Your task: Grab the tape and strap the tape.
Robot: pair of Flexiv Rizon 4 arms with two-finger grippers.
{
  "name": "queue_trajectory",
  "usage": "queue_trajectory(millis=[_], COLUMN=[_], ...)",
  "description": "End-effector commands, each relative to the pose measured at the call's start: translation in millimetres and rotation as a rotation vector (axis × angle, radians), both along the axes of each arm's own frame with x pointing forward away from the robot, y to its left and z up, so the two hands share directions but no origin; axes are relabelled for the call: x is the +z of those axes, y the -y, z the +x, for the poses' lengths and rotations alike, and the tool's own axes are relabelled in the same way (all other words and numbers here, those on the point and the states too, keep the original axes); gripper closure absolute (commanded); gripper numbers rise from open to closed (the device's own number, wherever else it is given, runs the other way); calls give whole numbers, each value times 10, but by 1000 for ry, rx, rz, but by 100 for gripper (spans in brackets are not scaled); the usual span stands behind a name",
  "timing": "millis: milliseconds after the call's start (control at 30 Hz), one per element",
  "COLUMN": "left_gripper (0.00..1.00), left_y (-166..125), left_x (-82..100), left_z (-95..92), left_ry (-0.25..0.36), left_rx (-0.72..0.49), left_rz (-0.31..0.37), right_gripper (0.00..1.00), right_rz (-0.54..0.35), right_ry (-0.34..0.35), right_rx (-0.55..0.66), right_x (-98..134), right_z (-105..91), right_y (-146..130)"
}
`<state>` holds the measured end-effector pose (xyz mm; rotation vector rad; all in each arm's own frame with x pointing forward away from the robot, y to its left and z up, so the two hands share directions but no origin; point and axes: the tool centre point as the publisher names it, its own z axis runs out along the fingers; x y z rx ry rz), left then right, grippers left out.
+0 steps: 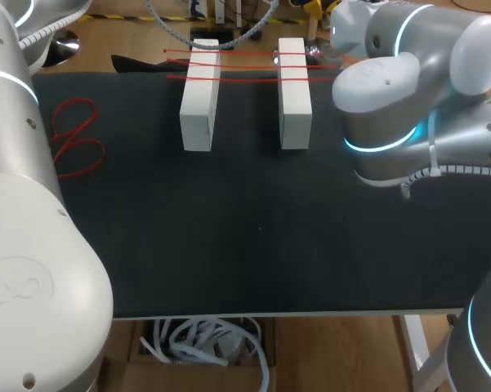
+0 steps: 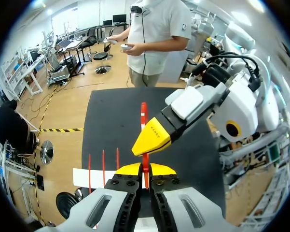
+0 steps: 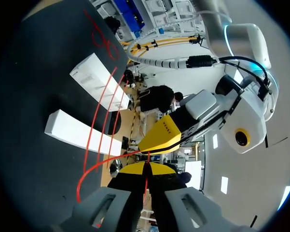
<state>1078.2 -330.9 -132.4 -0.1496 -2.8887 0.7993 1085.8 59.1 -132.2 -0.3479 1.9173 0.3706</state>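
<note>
**Fixture.** The first block (image 1: pixel 199 106) and the second block (image 1: pixel 294 102), both white, lie parallel near the far edge of the surface (image 1: pixel 253 237) with a gap between them. This layout gives the tape two raised supports to span. Three laid strands (image 1: pixel 245 78) cross both blocks, toward their far ends.

**Stock.** Spare loops (image 1: pixel 75 139) of red tape lie by the left edge, well apart from the blocks. This probably keeps them from fouling the working area.

**Working strand.** The left pincer (image 2: pixel 145 169) is closed on the working strand (image 2: pixel 144 116), which runs straight out ahead of its tips. The right pincer (image 3: pixel 145 169) is likewise clamped on red tape. In the left wrist view, a yellow tip of the right pincer sits directly ahead of the left pincer, against the strand. The two grips sit close together, probably because thin, limp tape is easier to control that way and can then be drawn taut.

**Routing.** From the right pincer, the tape curves slackly away over the open table. It cannot be determined whether it is one of the three laid strands or a further one.

**Visibility.** Neither pincer shows in the head view.
</note>
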Motion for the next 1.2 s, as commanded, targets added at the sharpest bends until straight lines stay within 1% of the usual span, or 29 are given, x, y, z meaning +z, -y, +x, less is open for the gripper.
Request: queue_trajectory(millis=[33,1200], left_gripper=[100,100], left_y=[10,10], left_x=[12,12], left_z=[2,2], left_ry=[0,0], left_rx=[-1,-1], left_rz=[3,3], right_gripper=[100,100], right_rz=[-7,-11], right_ry=[-13,-13], right_rx=[5,14], right_x=[38,40], right_z=[-12,-14], right_y=[3,-29])
